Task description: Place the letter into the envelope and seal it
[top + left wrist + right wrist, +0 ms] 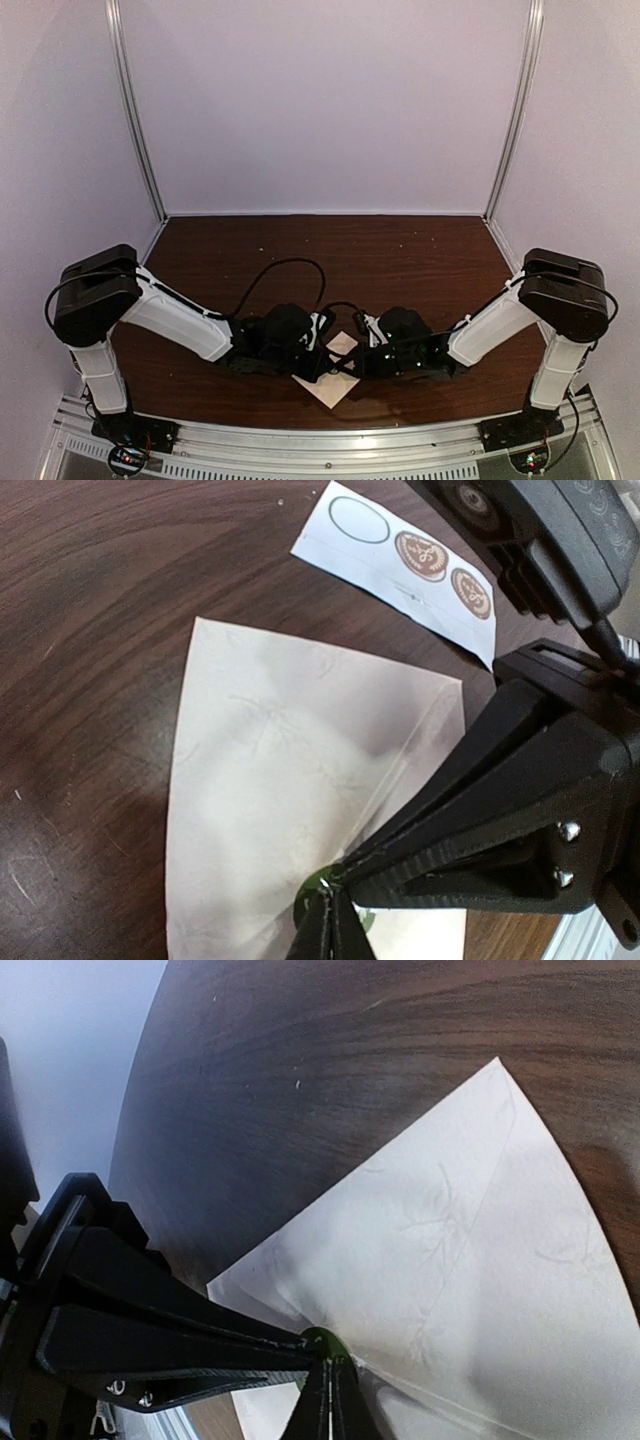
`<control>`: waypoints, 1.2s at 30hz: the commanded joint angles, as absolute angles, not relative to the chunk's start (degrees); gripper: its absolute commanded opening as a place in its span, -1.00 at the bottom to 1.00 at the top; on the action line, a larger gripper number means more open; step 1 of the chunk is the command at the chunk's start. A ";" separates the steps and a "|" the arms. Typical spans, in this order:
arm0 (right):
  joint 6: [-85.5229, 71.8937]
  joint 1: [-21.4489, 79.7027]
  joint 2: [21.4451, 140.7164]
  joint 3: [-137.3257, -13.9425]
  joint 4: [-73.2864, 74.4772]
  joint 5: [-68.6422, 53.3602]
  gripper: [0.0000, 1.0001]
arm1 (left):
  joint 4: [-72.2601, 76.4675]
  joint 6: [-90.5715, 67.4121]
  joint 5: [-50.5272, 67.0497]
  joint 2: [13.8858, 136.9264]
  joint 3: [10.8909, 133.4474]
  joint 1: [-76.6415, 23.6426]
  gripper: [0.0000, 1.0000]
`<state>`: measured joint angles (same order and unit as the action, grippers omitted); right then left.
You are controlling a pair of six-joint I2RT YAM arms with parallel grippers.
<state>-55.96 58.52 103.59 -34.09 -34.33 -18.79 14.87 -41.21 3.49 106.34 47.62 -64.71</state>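
The cream-tan envelope [325, 388] lies flat near the table's front edge, its diagonal seams showing in the left wrist view [270, 770] and the right wrist view [480, 1240]. My left gripper [333, 888] and right gripper [331, 1365] are both shut. Their tips meet point to point on a small green round spot [322, 1340] at the middle of the envelope. From above, the left gripper [328, 362] and right gripper [347, 364] cover that spot. No separate letter sheet shows; only layered paper edges at one envelope corner [235, 1290].
A white sticker strip [400, 565] lies just beyond the envelope, with two brown round stickers and one bare outline; it shows only in the left wrist view. Black cables loop behind the wrists [290, 265]. Dark wood table [420, 260], walls on three sides.
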 commanded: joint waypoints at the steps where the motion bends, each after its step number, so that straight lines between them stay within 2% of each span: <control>1: -56.11 58.77 102.71 -32.12 -29.53 -17.03 -0.94 | 15.34 -41.57 2.71 108.36 46.80 -64.15 -1.00; 17: -53.26 59.35 97.65 -33.86 -28.54 -19.55 -0.95 | 13.98 -41.83 3.01 108.11 45.82 -64.16 -1.00; 36: -55.47 59.50 106.48 -36.44 -30.15 -17.67 -1.00 | 13.58 -42.28 2.28 106.82 44.61 -64.12 -1.00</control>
